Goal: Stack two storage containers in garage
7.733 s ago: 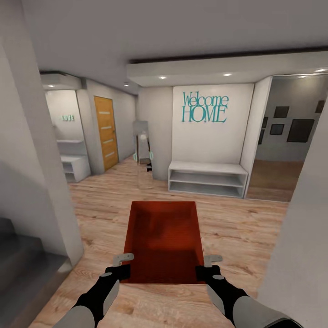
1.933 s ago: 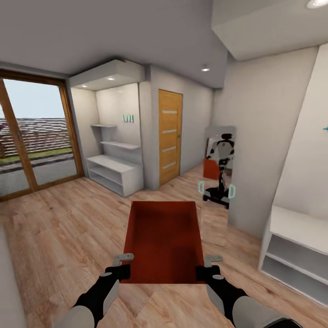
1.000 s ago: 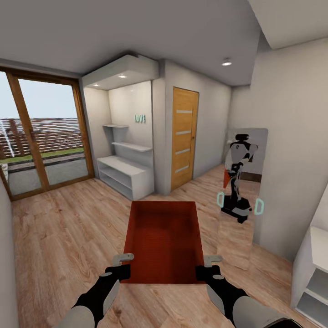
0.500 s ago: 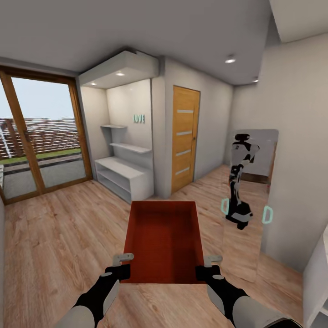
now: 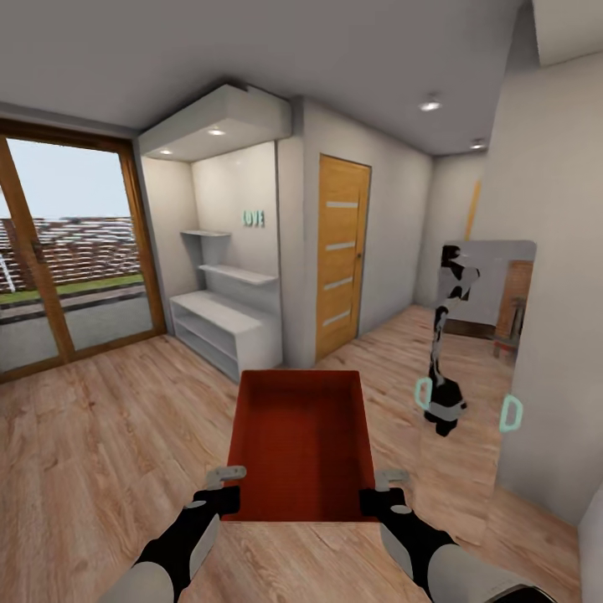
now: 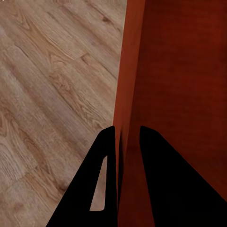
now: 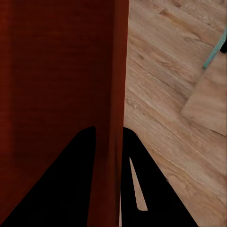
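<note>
— Between the left gripper and the right gripper, what is the robot carrying?

— One red-orange storage container, lidless, held level and stretching forward from both grippers over the light wood-plank floor. Each gripper takes one long side wall near the end closest to the robot.

— How do the jaws stand?

— In the left wrist view the left gripper pinches the thin wall, one dark finger outside it and one inside. The right wrist view shows the right gripper pinching the opposite wall the same way. A grip on both sides probably keeps the shallow bin from tipping while the base rolls.

— Where is the robot?

— Not in the garage; this looks like a hallway. Ahead of the grippers and off to the left-gripper side stand a glass sliding door and a white shelving unit. Straight ahead is a wooden door, and towards the right-gripper side a leaning mirror reflects the robot.

— So which step is this?

— Transport, by the look of it: the container has yet to reach dark concrete. The wall and mirror close beside the right gripper seem the main thing to steer clear of.
</note>
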Robot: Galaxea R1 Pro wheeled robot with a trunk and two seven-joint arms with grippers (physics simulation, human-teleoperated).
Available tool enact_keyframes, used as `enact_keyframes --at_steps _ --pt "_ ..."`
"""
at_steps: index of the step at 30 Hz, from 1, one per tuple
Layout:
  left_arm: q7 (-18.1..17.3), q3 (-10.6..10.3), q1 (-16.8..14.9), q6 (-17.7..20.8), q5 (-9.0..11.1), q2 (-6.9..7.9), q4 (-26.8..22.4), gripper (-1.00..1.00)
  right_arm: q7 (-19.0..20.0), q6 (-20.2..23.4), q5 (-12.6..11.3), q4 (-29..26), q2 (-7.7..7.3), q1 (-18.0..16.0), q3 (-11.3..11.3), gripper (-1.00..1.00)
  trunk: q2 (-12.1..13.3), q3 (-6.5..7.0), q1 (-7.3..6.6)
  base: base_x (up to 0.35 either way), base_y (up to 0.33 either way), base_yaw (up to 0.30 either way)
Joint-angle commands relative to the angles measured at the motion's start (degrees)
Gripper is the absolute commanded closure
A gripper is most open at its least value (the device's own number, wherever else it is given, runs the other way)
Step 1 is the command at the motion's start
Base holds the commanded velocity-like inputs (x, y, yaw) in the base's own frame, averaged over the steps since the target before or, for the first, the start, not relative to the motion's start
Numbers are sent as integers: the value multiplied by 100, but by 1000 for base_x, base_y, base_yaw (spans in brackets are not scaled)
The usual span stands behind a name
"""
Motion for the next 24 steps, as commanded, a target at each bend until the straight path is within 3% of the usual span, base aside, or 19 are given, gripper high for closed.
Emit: enact_keyframes --at_steps 1,24 --pt "114 64 -2 -12 -113 109 -32 100 -33 -28 -94 25 -5 -2 -62 100 -4 -2 5 322 0 0" --pt "114 64 -2 -12 -113 109 -24 100 -24 -30 -94 25 -11 -2 -62 100 -4 -2 5 322 0 0"
